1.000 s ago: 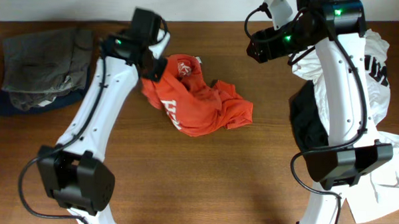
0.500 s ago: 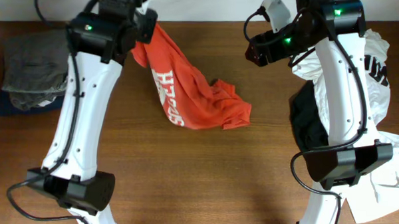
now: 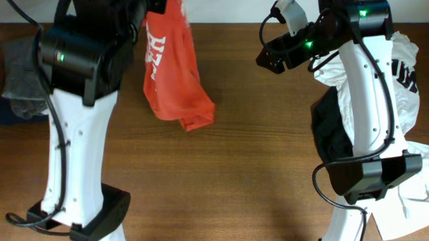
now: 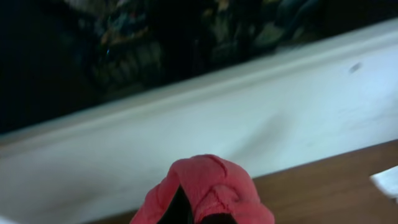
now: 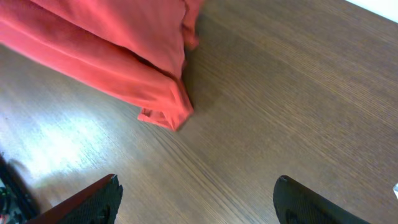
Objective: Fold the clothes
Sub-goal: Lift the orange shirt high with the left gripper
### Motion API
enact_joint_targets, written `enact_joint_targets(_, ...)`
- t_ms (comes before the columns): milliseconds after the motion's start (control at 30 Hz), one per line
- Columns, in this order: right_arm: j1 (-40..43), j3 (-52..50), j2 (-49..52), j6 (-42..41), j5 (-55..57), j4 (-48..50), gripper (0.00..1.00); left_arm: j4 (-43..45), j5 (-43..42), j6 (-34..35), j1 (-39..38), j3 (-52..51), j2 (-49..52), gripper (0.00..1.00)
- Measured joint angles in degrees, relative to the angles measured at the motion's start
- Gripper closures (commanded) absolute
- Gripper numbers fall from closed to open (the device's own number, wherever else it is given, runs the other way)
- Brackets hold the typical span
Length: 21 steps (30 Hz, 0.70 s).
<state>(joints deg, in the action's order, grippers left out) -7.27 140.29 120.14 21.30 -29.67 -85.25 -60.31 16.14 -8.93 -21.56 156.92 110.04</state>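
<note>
Red-orange cotton T-shirt with white lettering (image 3: 172,69) hangs lengthwise over the far side of the brown wooden table (image 3: 255,172), suspended from the left gripper (image 3: 160,4), which is clamped on its bunched top, while the right gripper (image 5: 198,202), jaws wide apart and empty, hovers just short of the free lower corner ahead of it.

White block lettering on red-orange T-shirt (image 3: 175,69): creased, turned sideways, not legible. Black letters on white T-shirt (image 3: 407,98): unreadable (mostly hidden behind arm).
</note>
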Motion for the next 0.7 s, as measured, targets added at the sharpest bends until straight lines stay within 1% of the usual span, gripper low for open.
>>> enact_joint_targets(100,0.0,0.0,0.0,0.3,-0.5,0.0,0.17,-0.3,0.0,-0.3,-1.9,1.7,-0.3,0.99)
enact_joint_targets(233,0.0,0.0,0.0,1.7,-2.6,0.0,0.17,-2.8,0.2,-0.7,-2.1,1.3,-0.3,0.99)
enact_joint_targets(467,-0.6,0.0,0.0,3.4,-5.4,-0.1,0.17,-0.9,2.9,-1.7,-2.1,-2.4,-0.3,0.99)
enact_joint_targets(567,-2.5,-1.1,0.0,4.9,-5.8,0.3,0.17,-0.1,3.4,-1.9,-2.0,-3.2,-0.2,0.99)
enact_joint_targets(700,-5.7,-4.5,0.0,5.8,-6.0,3.2,0.17,0.1,3.7,-2.0,-2.0,-3.2,-0.2,0.99)
